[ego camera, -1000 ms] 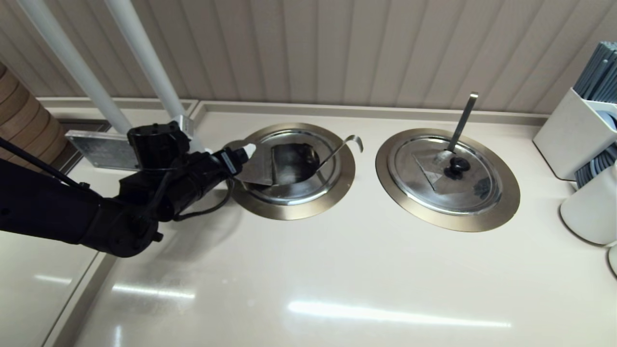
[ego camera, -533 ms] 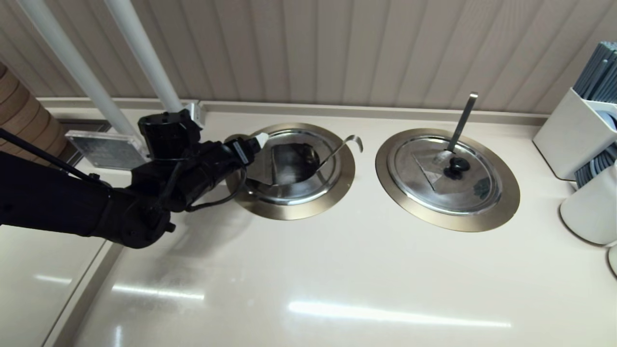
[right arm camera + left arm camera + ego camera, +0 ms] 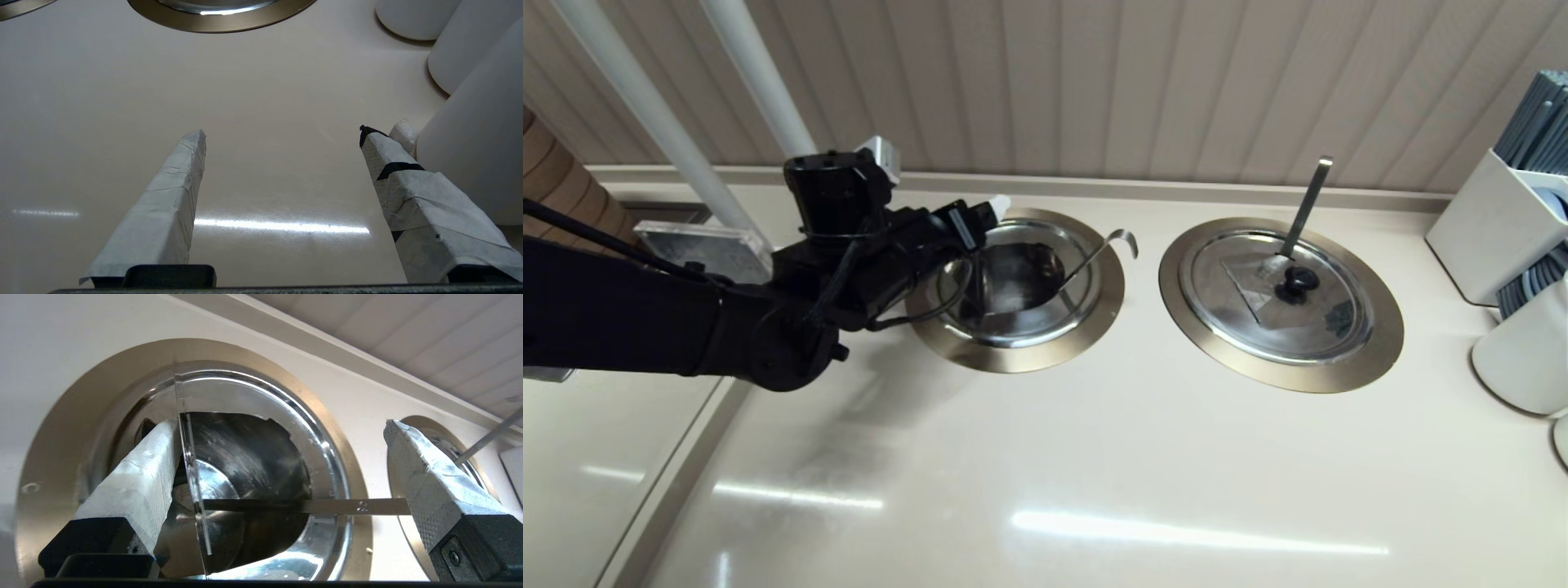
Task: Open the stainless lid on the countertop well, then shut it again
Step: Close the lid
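Observation:
The countertop well [image 3: 1094, 320] on the left lies uncovered, its dark steel recess [image 3: 253, 457] showing inside the bronze ring [image 3: 73, 416]. The stainless lid [image 3: 977, 282] stands nearly upright on edge at the well's left side, seen edge-on in the left wrist view [image 3: 190, 465]. Its knob is hidden. The hook-ended ladle handle [image 3: 1123, 237] leans out over the rim [image 3: 347, 506]. My left gripper [image 3: 983, 238] is open and wide over the well [image 3: 282, 424]. One finger [image 3: 139, 486] rests against the lid's outer face. My right gripper [image 3: 284, 130] hangs open over bare counter.
The twin lid [image 3: 1278, 294] covers the right-hand ring, with a straight ladle handle [image 3: 1307, 204]. White containers [image 3: 1494, 229] [image 3: 470, 143] stand at the right edge. Two white poles [image 3: 760, 90] and a metal plate [image 3: 698, 245] lie behind the left arm. A wall runs along the back.
My left arm has moved right and toward the wall, over the well. The lid has swung from a wide lean to the left to nearly upright.

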